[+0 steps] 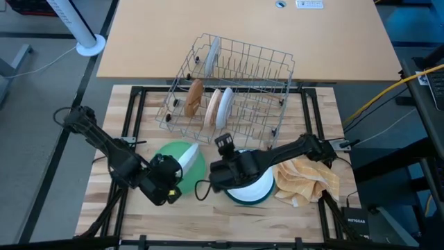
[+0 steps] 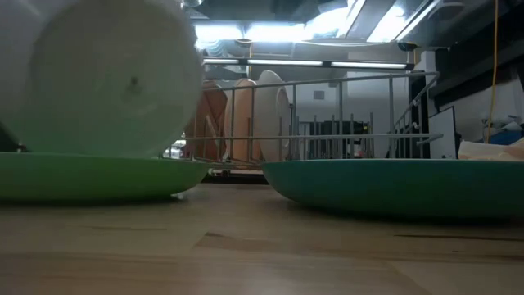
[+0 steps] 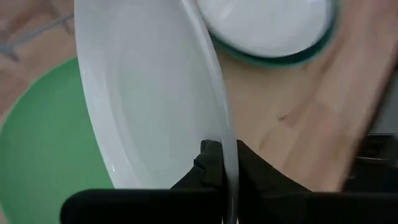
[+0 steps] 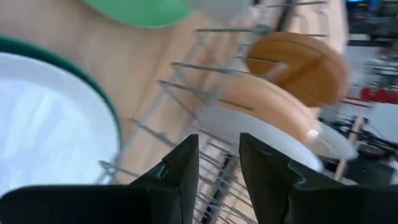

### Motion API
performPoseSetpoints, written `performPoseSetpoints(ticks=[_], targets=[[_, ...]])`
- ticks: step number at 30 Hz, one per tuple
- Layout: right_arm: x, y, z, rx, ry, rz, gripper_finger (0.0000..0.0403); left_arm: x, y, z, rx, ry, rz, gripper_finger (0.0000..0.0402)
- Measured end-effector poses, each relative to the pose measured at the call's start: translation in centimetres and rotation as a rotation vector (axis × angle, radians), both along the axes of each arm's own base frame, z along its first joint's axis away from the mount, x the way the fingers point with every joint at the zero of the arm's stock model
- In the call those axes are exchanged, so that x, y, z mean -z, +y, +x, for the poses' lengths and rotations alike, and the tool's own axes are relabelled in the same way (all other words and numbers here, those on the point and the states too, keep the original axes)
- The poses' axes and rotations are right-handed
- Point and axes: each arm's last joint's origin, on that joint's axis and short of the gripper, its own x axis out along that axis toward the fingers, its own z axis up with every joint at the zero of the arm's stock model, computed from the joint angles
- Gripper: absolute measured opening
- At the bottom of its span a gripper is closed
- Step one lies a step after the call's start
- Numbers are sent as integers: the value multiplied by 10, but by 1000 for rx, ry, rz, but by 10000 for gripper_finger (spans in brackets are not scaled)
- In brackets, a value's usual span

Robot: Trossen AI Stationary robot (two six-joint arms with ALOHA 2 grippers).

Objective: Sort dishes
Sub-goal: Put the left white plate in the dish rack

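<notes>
Left gripper [image 3: 225, 163] is clamped on the white plate's [image 3: 149, 93] rim, lower left of the high view — keep it edge-on toward the wire rack [image 1: 232, 83]. Right gripper [image 4: 217, 163] is released, unloaded, above the teal plate [image 1: 239, 198].

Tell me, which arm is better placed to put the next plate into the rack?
Left, probably: its tool already pinches the white plate above the green plate. The right tool is empty.

Left gripper [image 1: 172, 182] raised by the green plate, reaching inward, fingers [image 3: 214, 165] clamped tight. Right gripper [image 1: 223, 147] at mid-table, arm stretched in from the right, fingers [image 4: 180, 168] slightly parted, nothing between them.
</notes>
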Motion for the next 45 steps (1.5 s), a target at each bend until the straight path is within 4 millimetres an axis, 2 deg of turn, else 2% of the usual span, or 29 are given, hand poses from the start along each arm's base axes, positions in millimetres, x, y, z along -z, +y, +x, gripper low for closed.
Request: performPoseSetpoints(ticks=[12,17,22,27,33,39,45], targets=[[-81,-38,-41,156,-342,-125,120,-85,20,7,64,-226,-67,2],[-106,-56,-58,233,-458,-136,120,-121,27,10,105,-351,-82,2],[-127,-77,-71,324,-568,-200,120,-148,45,15,90,-462,-57,2],[-145,-104,-88,417,-633,-237,120,-159,73,27,24,-519,12,2],[-164,-138,-111,532,-687,-262,120,-168,118,42,-56,-599,58,2],[-174,-176,-129,655,-712,-265,120,-179,174,50,-144,-703,118,1],[-171,-221,-130,724,-715,-113,120,-175,234,60,-217,-735,165,1]])
